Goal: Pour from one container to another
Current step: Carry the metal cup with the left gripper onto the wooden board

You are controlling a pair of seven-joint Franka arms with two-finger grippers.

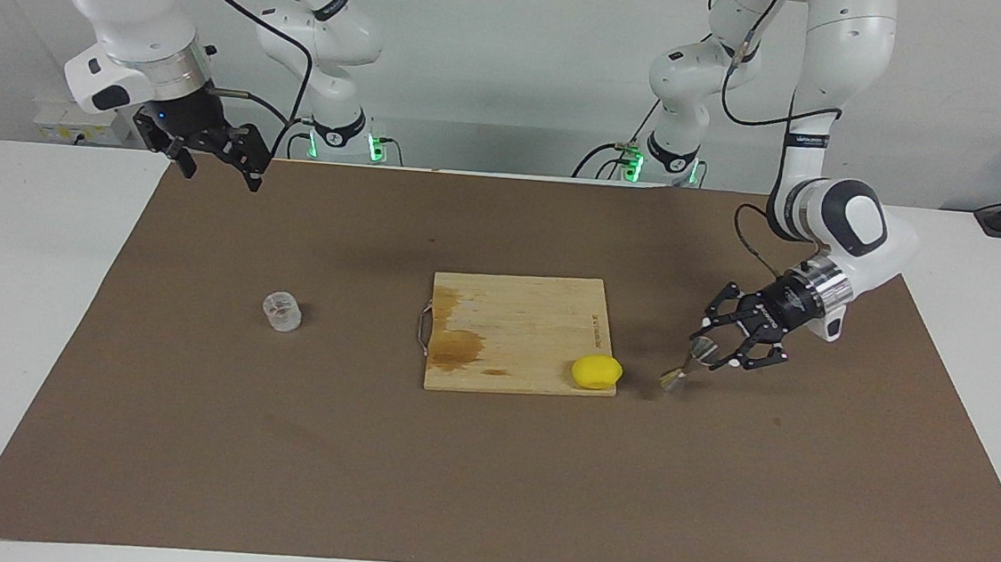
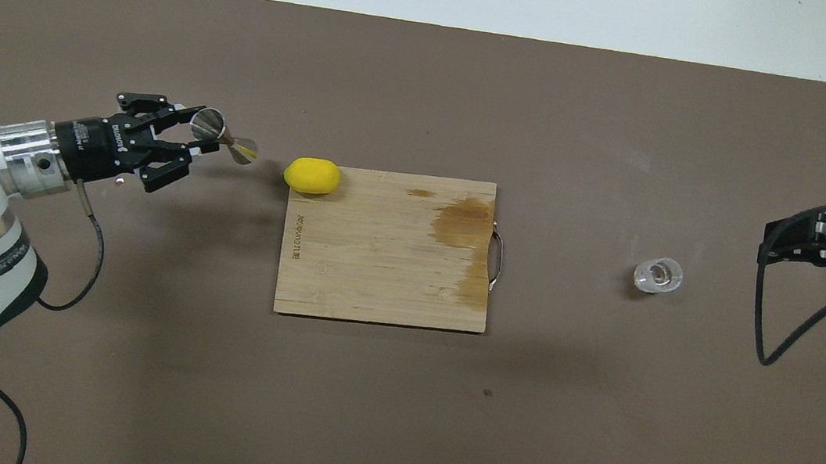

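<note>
At the robots' end of the counter point(image 1: 43, 299), the right gripper point(image 1: 217, 153) waits in the air with fingers spread, over the brown mat's point(image 1: 484, 485) edge. Farther out lie one clear glass cup point(image 1: 282, 310) toward the right arm's end and one cutting board point(image 1: 514, 331), with one lemon point(image 1: 596, 372) on its corner. Just beside the lemon, the left gripper point(image 1: 713, 355) pinches the one steel jigger point(image 1: 689, 365), tilted. Both views show the jigger's open mouth; the facing view alone shows both arm bases.
</note>
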